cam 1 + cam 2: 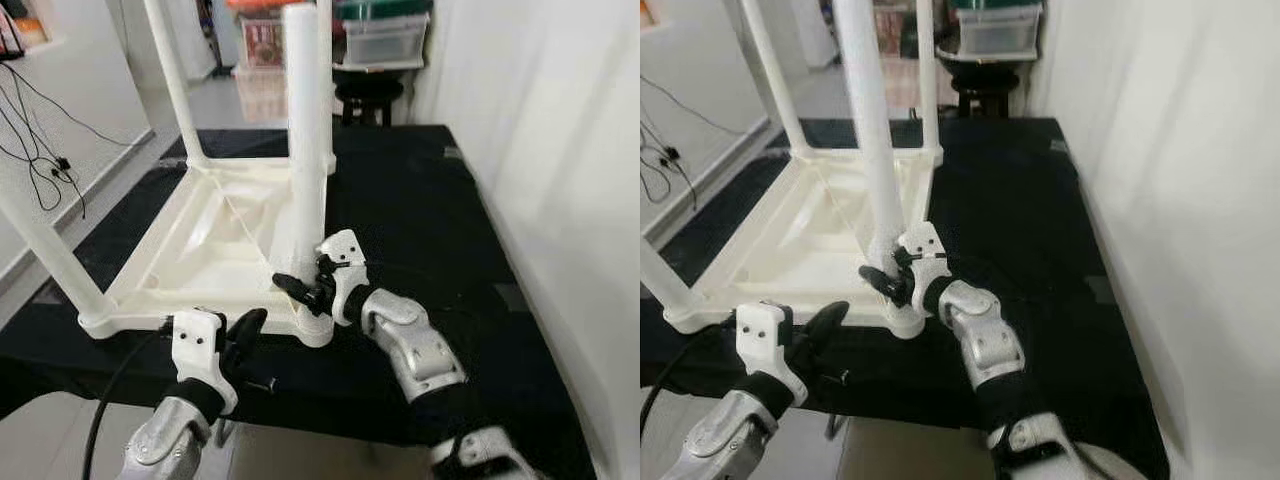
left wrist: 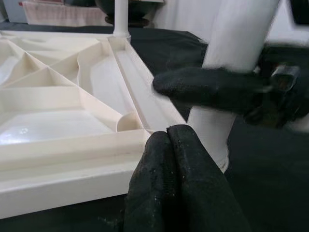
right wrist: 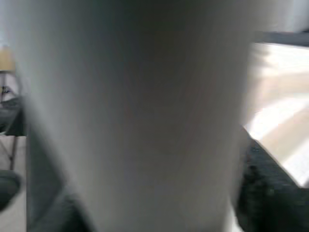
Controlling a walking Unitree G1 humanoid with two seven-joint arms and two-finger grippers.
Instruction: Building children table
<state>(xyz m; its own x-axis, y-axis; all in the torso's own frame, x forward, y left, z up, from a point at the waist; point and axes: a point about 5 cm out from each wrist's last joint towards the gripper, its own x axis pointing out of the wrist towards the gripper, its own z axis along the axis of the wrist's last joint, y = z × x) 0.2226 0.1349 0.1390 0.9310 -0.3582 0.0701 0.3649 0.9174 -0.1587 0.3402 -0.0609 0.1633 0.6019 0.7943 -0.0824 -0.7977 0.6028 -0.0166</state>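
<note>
Nearest the robot, the left claw (image 1: 250,335) sits low at the near edge of the black table (image 1: 420,200), its two fingers (image 2: 169,164) pressed together with nothing between them, their tips just short of the near rim of the tabletop (image 1: 215,245). That tabletop, white plastic, lies upside down on the black surface, ribbed underside up, left of the middle. Just right of the left claw and a little farther in, the right claw (image 1: 300,288) is clamped on the near-right leg (image 1: 305,150) low down, close above the corner socket where the leg meets the tabletop; one black finger shows in front of the leg, and the right wrist view is a blur of white leg with dark finger pads at either side. The leg stands upright from that corner and rises out of the top of the frame. At the near-left corner another leg (image 1: 45,250) leans out to the left. Farther back, two more legs stand at the far corners, the far-left one (image 1: 175,80) tilted slightly. To the left of the table, black cables (image 1: 35,130) hang against the wall. Beyond the far edge stands a dark stool (image 1: 368,95), and behind it a clear storage bin (image 1: 385,35). A white wall (image 1: 560,180) runs along the right side.
</note>
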